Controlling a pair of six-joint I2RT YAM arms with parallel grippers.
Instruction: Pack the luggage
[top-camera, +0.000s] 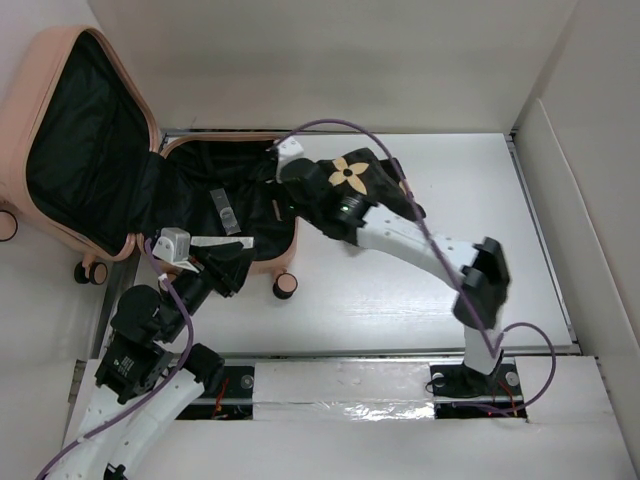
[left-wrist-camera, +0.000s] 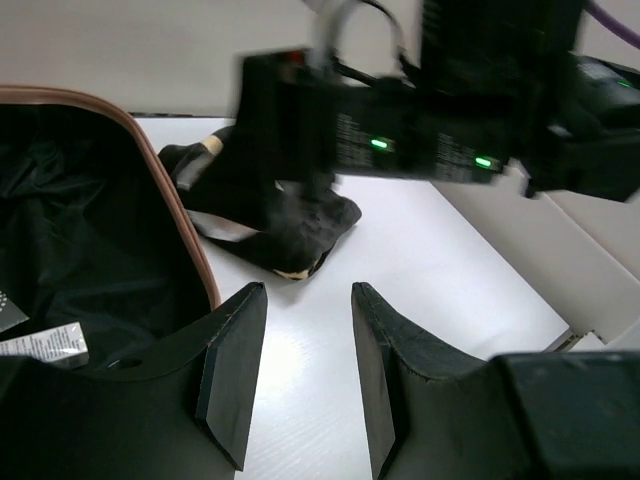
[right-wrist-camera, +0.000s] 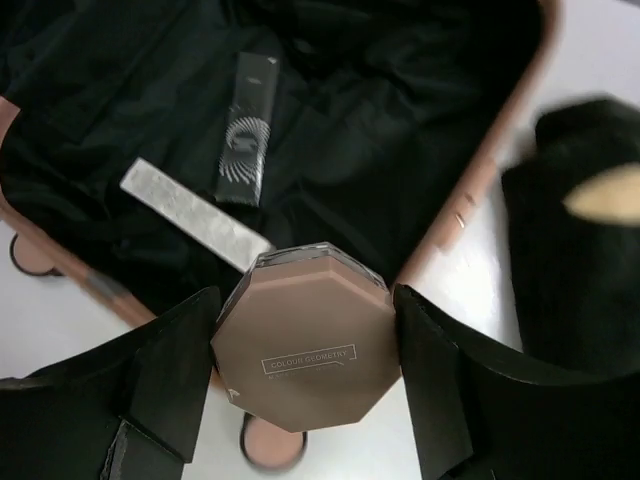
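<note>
Gripping an octagonal compact (right-wrist-camera: 305, 355), the right gripper (right-wrist-camera: 305, 330) is hovering above the rim of the open luggage (top-camera: 14, 140), likely to drop it inside; the left gripper (left-wrist-camera: 307, 300) is hanging beside that rim, jaws apart, empty.

The top camera hangs high above and behind the robot and looks down at the whole counter (top-camera: 400, 290). The left arm (top-camera: 150, 400) and the right arm (top-camera: 470, 290) start at the bottom of the frame, and the suitcase (top-camera: 12, 140) is at the upper left.

The left wrist camera sits low and close. It looks sideways past the left pincer (left-wrist-camera: 305, 320) and over the counter to the right arm at the top of the frame.

The right wrist camera looks down from close by, past the right pincer (right-wrist-camera: 305, 340) and the brown box (right-wrist-camera: 300, 370) in it, into the suitcase.

All three views share the suitcase rim and the black pouch (top-camera: 350, 180).
</note>
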